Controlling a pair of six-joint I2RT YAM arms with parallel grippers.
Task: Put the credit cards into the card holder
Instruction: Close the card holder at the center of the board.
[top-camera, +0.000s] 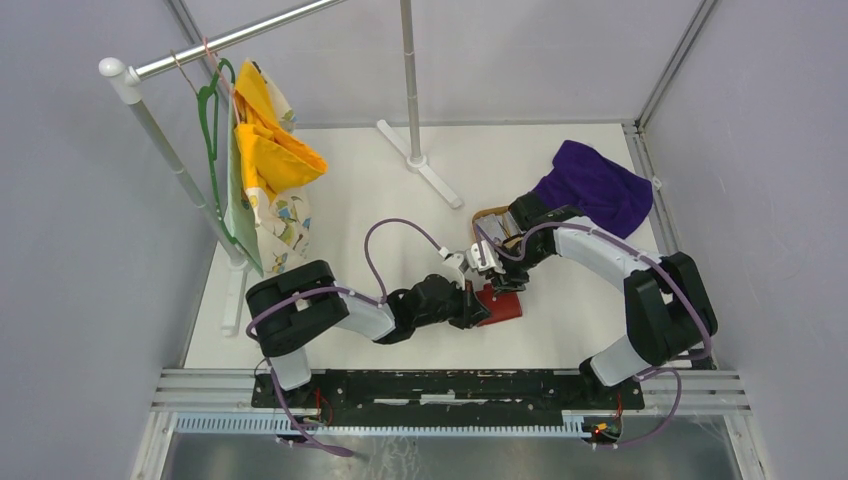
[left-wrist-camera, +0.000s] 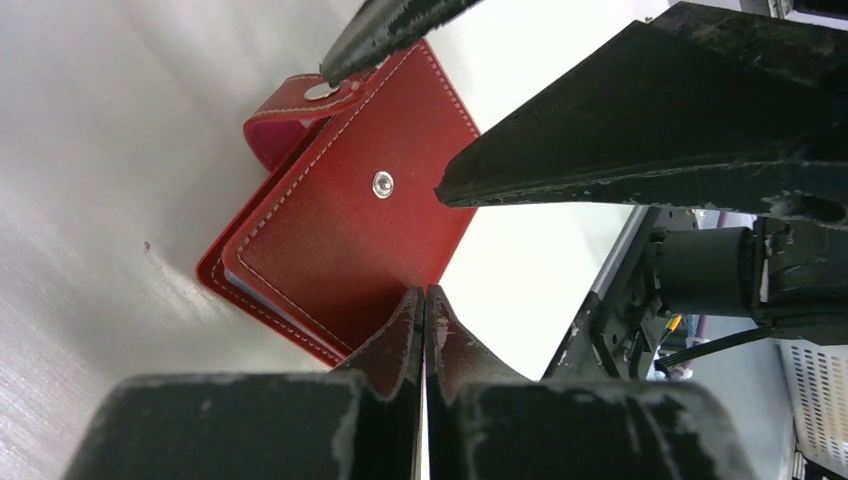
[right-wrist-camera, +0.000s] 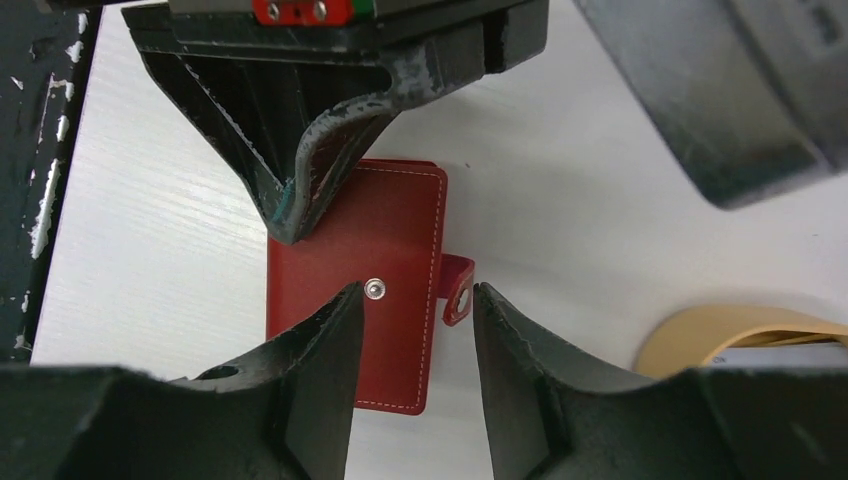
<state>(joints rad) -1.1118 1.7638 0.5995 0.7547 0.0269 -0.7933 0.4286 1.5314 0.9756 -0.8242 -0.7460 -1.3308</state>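
Card holder (right-wrist-camera: 370, 260) lies flat, tab (right-wrist-camera: 457, 290) pointing toward the tray (right-wrist-camera: 740, 335). Left claw (left-wrist-camera: 425, 300), pressed together, crowds its edge; your right claw (right-wrist-camera: 415, 300) gapes over the tab.

Left claw (top-camera: 477, 303) at red card holder (top-camera: 505, 306); right claw (top-camera: 486, 268) just beyond; purple cloth (top-camera: 598, 188) behind.

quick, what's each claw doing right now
left claw: closed, tips at edge of the card holder
right claw: open around the snap tab, holding nothing
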